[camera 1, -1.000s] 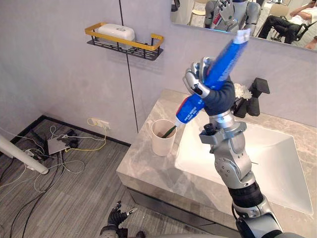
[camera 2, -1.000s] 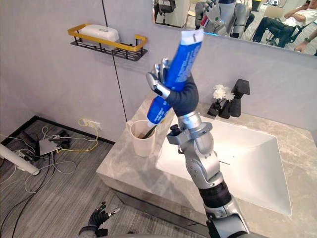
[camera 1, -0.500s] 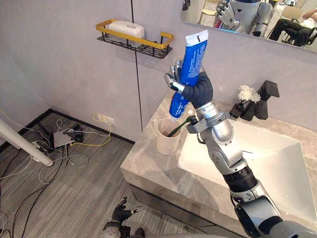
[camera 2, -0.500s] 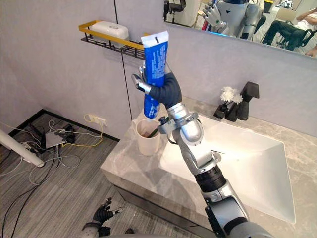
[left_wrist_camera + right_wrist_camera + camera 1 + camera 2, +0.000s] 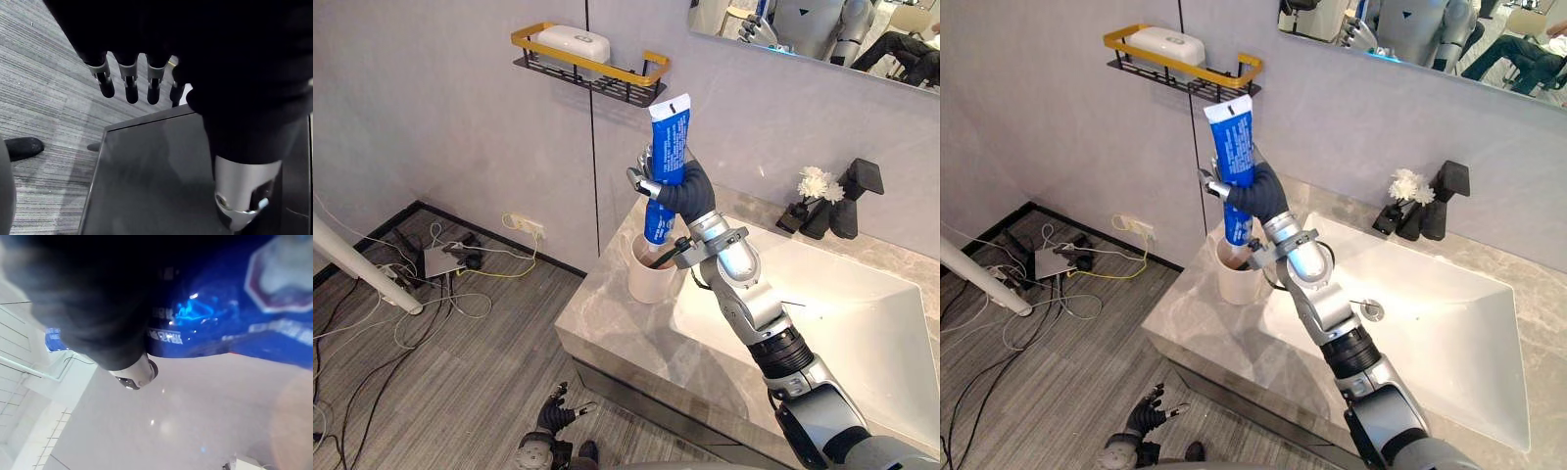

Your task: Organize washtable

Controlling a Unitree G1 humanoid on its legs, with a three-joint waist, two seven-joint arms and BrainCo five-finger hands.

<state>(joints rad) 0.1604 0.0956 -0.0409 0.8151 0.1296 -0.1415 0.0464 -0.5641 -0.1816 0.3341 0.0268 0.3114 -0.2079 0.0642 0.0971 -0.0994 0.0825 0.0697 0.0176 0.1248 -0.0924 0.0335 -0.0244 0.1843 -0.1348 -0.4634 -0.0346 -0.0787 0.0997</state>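
Observation:
My right hand (image 5: 674, 188) is shut on a blue toothpaste tube (image 5: 666, 132), which stands almost upright with its flat end on top. The tube's lower end reaches the mouth of a cream cup (image 5: 649, 282) on the left corner of the marble counter (image 5: 607, 333). A dark stick-like thing leans inside the cup. In the right wrist view the blue tube (image 5: 220, 323) lies across the hand. My left hand (image 5: 554, 419) hangs low over the floor beside the cabinet, its fingers (image 5: 129, 85) straight and holding nothing.
A white sink basin (image 5: 862, 323) lies right of the cup, with a black faucet (image 5: 854, 188) and a small white flower (image 5: 815, 182) behind it. A gold-railed wall shelf (image 5: 592, 70) holds a white box. Cables (image 5: 440, 264) lie on the floor.
The right hand has swung the tube from a slant to nearly upright and lowered its bottom end to the cup's mouth. The camera has shifted too.

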